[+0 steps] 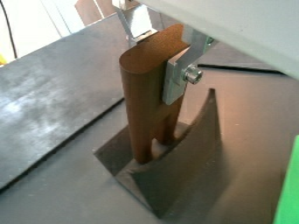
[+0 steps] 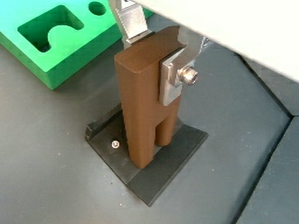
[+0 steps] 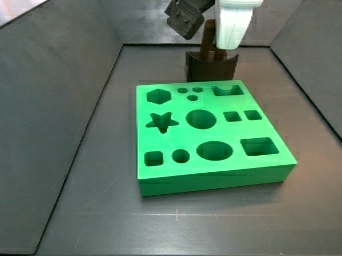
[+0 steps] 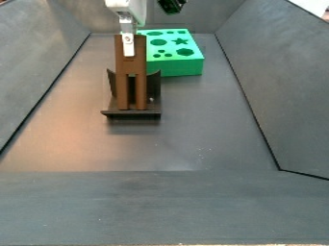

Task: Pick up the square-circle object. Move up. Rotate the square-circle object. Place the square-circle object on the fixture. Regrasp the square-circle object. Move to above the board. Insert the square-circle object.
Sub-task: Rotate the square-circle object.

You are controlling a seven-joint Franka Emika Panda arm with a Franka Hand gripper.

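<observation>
Wrist views close above claw [image 2: 149, 48]

Matt wood-like square-circle object [image 2: 142, 105]; silver metal tool [image 2: 149, 54] fingers.

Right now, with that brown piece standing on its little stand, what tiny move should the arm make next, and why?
Probably a straight lift. The gripper is clamped on the top of the square-circle object, which stands upright, legs down, on the fixture. The board lies apart, so the piece must clear the fixture first.
</observation>
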